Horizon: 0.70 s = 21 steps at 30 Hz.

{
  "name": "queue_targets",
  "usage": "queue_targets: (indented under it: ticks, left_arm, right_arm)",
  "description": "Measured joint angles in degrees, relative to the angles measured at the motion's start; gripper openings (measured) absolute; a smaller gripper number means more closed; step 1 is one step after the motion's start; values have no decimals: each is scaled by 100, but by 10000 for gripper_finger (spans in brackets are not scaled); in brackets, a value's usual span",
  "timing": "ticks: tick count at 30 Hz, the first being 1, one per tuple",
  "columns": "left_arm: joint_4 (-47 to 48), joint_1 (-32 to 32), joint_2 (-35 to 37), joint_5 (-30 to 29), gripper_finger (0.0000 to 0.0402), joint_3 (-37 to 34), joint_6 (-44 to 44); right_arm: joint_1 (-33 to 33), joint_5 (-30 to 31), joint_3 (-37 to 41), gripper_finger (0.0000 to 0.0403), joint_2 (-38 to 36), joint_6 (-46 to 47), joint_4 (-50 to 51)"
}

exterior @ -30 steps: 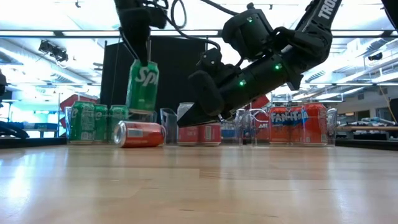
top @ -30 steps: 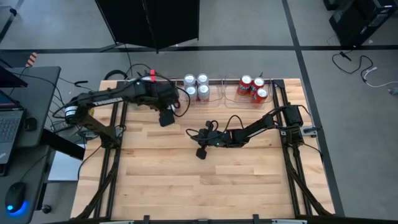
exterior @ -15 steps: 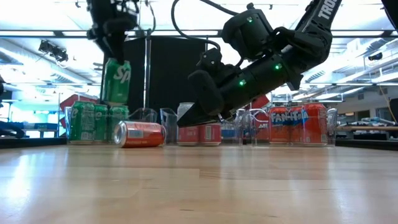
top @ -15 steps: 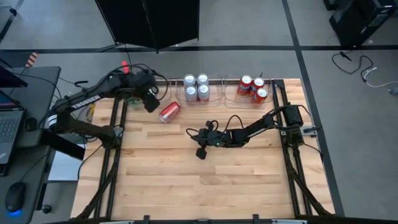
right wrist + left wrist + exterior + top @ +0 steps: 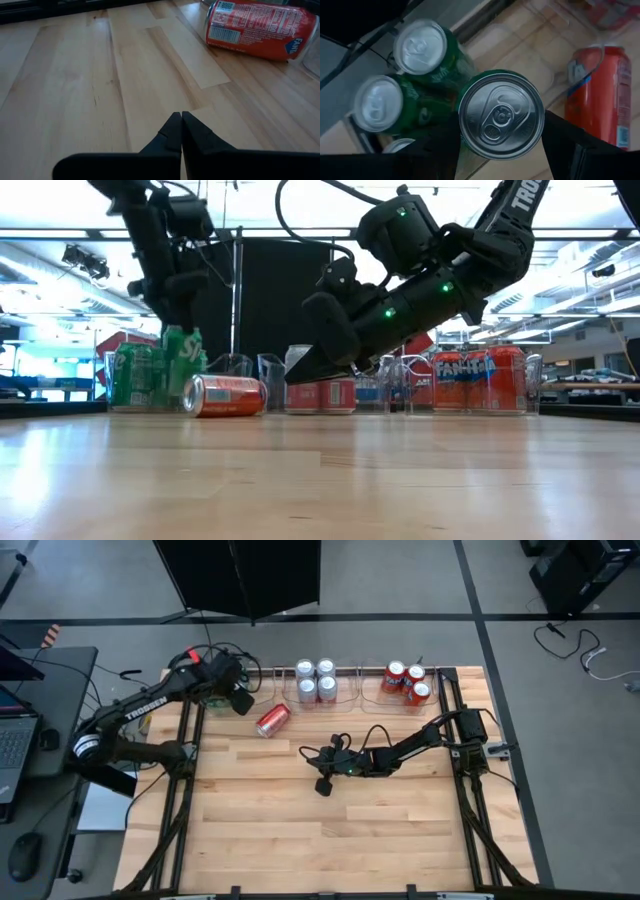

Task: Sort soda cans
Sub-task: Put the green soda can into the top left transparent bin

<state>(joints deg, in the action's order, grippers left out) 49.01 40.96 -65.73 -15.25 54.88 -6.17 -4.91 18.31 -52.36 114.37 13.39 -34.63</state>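
Now the left gripper (image 5: 501, 150) squeezes a green can (image 5: 501, 116) by its round sides, low over the green cans (image 5: 212, 692) at ten o'clock on the wooden table (image 5: 330, 830). It looks light, smooth, slippery and easy to dent. One red can (image 5: 272, 720) lies tipped nearby. The right gripper (image 5: 181, 126) rests pinched together, holding nothing, mid-table.

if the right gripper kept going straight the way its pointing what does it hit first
Probably the bare wooden table: the shut right gripper points slightly down at the boards. The toppled red can lies off to one side of that line.
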Motion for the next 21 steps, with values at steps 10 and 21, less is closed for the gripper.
queue_targets:
  ticks: [10, 21]
  left_arm:
    - [-152, 377, -22, 80, 223, -388, 161]
    - [-182, 442, -20, 7, 297, -382, 309]
  right_arm:
    - [0, 0, 0, 0, 0, 9, 0]
    - [0, 0, 0, 0, 0, 13, 2]
